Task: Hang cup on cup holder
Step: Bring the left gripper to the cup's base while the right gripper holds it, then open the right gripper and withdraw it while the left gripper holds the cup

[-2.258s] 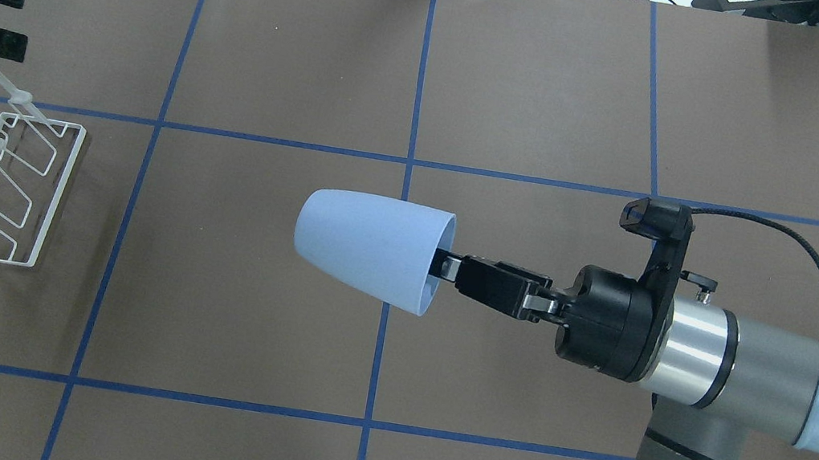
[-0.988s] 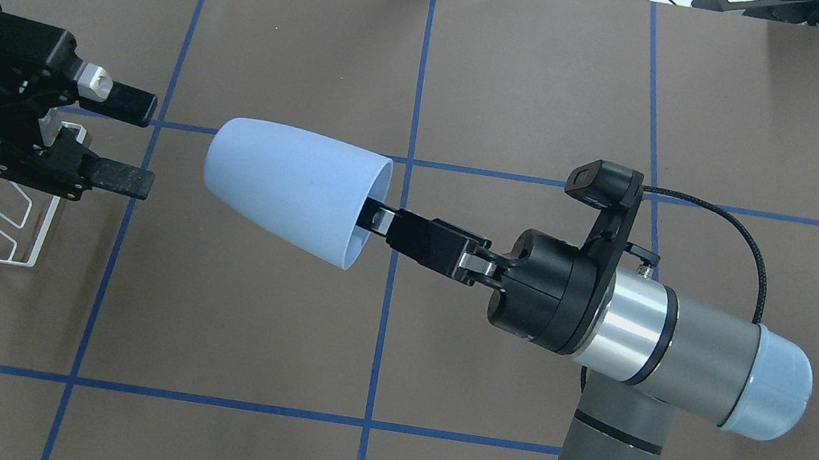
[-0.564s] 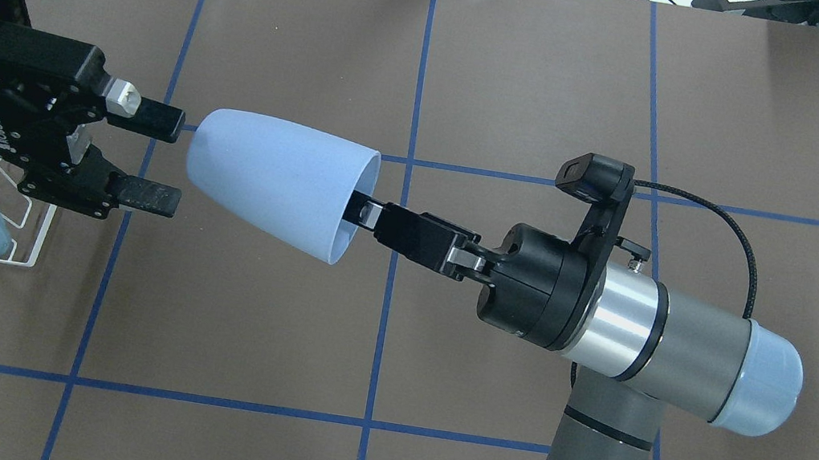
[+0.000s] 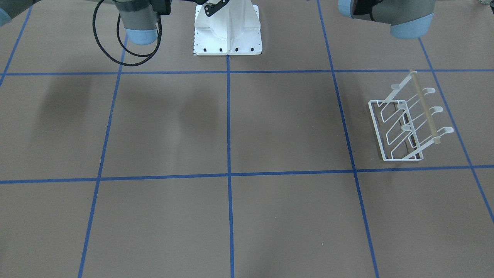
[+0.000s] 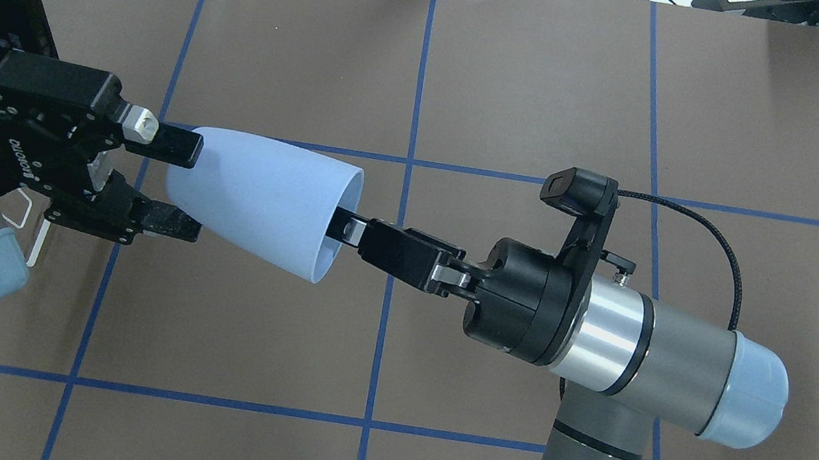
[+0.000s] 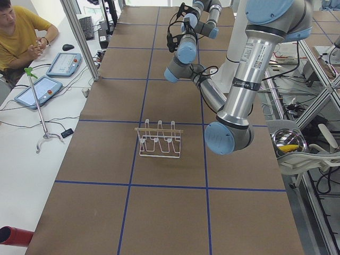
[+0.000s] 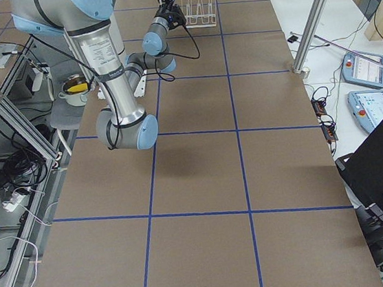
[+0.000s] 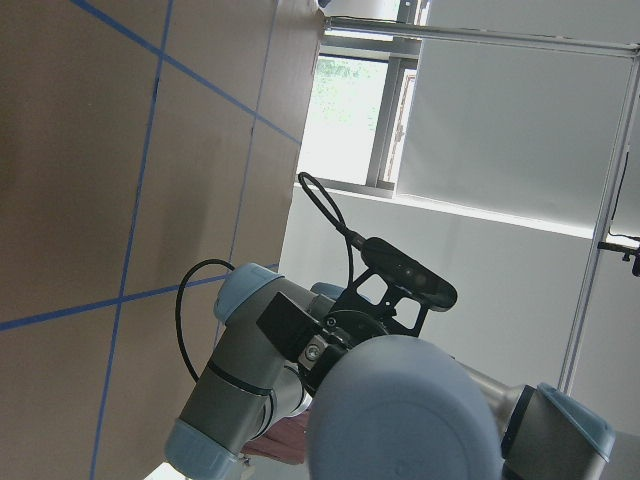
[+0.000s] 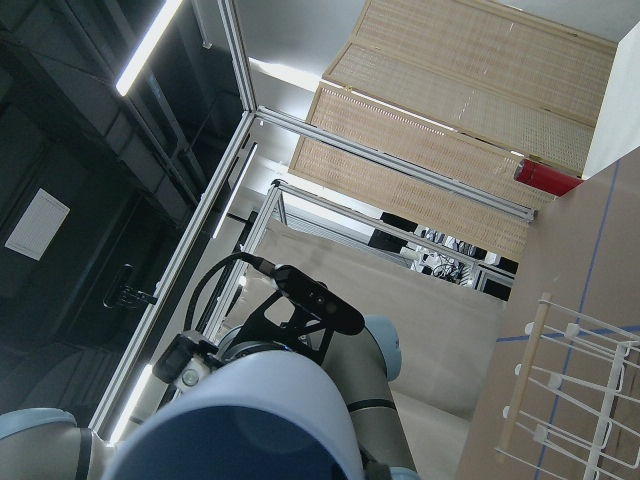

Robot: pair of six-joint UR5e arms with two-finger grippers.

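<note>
While R gripper (image 5: 343, 227) holds cup (image 5: 260, 199), L gripper (image 5: 193, 190) gapes.

A brown table (image 5: 545, 80) is marked into large squares by blue tape lines (image 4: 228, 127). Beside it, a white bench (image 6: 32, 138) carries a pendant tablet (image 6: 64, 64) (screen up), and a person in a yellow shirt (image 6: 18, 32) sits there. A red cylinder (image 6: 13, 236) lies at the bench's near end

The right gripper (image 5: 343, 227) now holds the cup (image 5: 260, 199) farther left, with its base between the spread fingers of the left gripper (image 5: 196, 190). That gripper now reaches in from the left edge, and in the overhead view it hides most of the cup holder (image 4: 427, 110).
</note>
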